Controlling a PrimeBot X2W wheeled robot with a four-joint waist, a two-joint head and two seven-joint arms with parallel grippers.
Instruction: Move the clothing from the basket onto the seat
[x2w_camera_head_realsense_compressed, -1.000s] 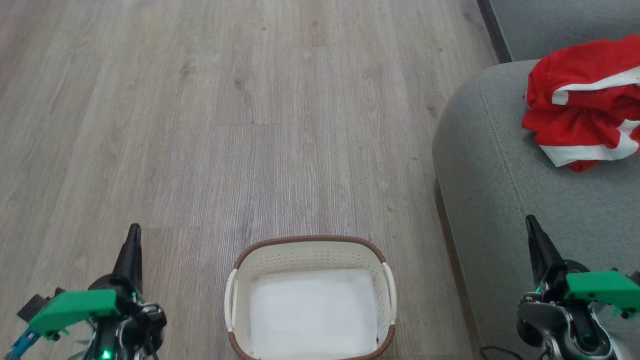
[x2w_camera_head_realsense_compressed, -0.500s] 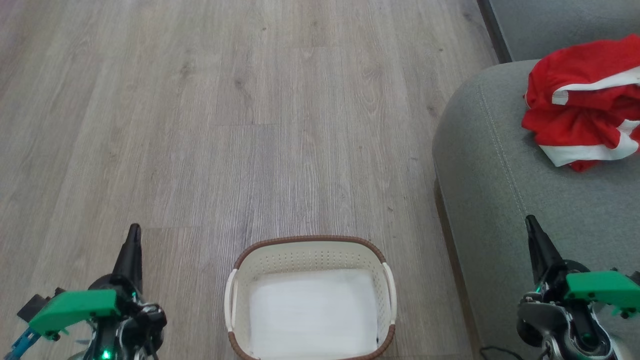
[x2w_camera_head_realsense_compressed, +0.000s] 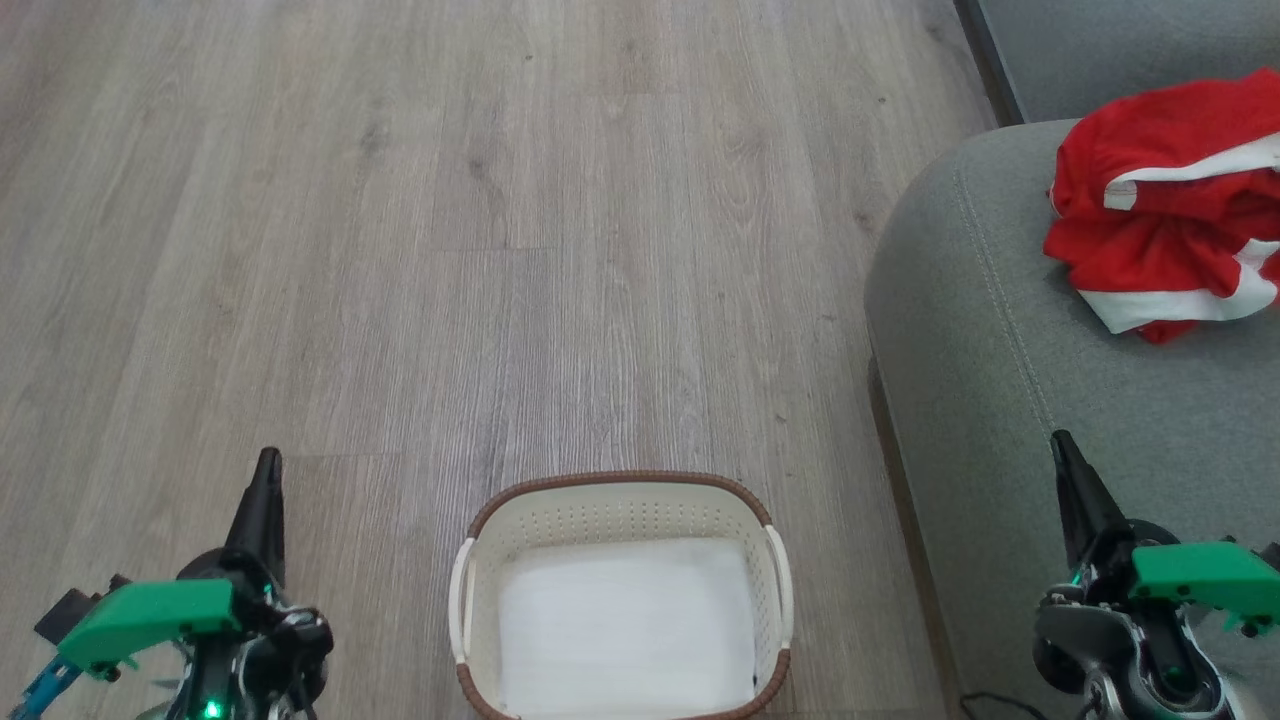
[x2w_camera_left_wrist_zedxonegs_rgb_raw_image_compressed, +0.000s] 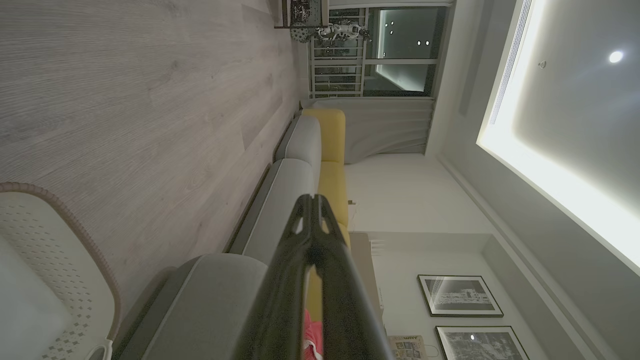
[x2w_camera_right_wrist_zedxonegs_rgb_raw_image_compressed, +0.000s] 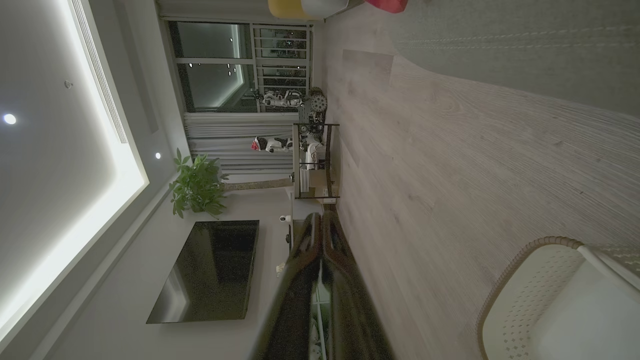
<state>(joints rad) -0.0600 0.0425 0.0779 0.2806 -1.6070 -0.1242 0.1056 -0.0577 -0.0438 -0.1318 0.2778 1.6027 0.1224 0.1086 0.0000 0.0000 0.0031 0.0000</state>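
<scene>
lying on the seat (x2w_camera_head_realsense_compressed: 1000, 330), clothing (x2w_camera_head_realsense_compressed: 1160, 230) sits well beyond the closed right gripper (x2w_camera_head_realsense_compressed: 1061, 442).

Bright, even, soft light fills the head view: the wood floor (x2w_camera_head_realsense_compressed: 400, 250) is pale, shadows are faint, and the white bottom of the basket (x2w_camera_head_realsense_compressed: 620, 512) is nearly washed out (little texture left). Both wrist views are far dimmer and grainy, with straight lines bowing toward the edges. A recessed ceiling light strip (x2w_camera_left_wrist_zedxonegs_rgb_raw_image_compressed: 550, 165) glares white there. The left gripper (x2w_camera_left_wrist_zedxonegs_rgb_raw_image_compressed: 312, 200) and right gripper (x2w_camera_right_wrist_zedxonegs_rgb_raw_image_compressed: 320, 217), close to their lenses, look soft with a glossy sheen.
</scene>
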